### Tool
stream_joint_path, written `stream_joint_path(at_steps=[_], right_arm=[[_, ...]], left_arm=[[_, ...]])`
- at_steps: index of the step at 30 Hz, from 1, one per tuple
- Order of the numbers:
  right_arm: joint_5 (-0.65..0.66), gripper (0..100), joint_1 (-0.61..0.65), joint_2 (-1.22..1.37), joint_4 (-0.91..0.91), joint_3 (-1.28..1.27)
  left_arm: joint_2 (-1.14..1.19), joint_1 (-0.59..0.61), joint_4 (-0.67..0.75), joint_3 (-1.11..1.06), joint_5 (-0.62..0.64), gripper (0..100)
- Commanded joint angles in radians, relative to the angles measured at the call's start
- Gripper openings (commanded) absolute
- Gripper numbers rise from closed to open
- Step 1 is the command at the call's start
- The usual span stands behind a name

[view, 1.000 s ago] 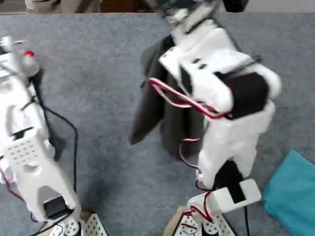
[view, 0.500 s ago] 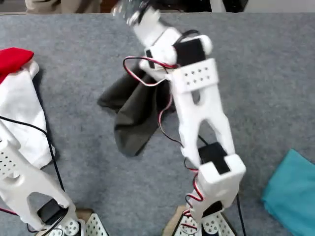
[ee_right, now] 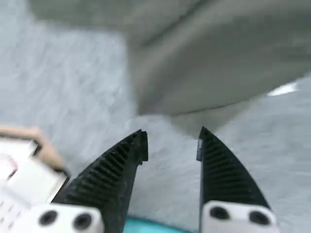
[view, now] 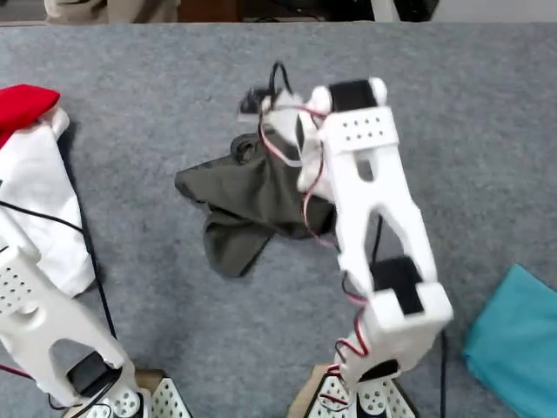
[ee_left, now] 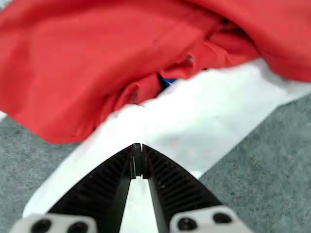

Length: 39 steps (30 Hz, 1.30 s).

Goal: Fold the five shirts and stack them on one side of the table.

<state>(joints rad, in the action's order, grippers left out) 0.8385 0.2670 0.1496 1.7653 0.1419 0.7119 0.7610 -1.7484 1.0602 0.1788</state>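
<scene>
Right gripper sits with jaws apart just beside the crumpled dark shirt. Left gripper is pinched together over the white shirt, well left of the dark shirt, with the red shirt touching it.

Table surface is grey, matt, rough, felt-like cloth. Dark grey shirt, white shirt, red shirt and teal shirt are all soft matt cloth, and the red one is creased. Left arm and right arm are smooth white plastic; left tool and right tool are matt black plastic, ribbed inside.
</scene>
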Motion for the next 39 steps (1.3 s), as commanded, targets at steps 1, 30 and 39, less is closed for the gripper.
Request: stream_joint_path(at_steps=[1,30,39], right_arm=[[0.044,18.1,-0.025,-0.206,-0.057,-0.254],[-0.155,18.3,0.096,0.789,-0.048,1.076],[-0.153,12.6,0.05,1.059,-0.031,1.25]], left_arm=[[-0.024,-0.063,-0.011,-0.055,-0.008,2],[-0.245,-0.276,0.069,-0.621,-0.106,2],[-0.7,-0.4,0.422,-1.293,-0.1,2]])
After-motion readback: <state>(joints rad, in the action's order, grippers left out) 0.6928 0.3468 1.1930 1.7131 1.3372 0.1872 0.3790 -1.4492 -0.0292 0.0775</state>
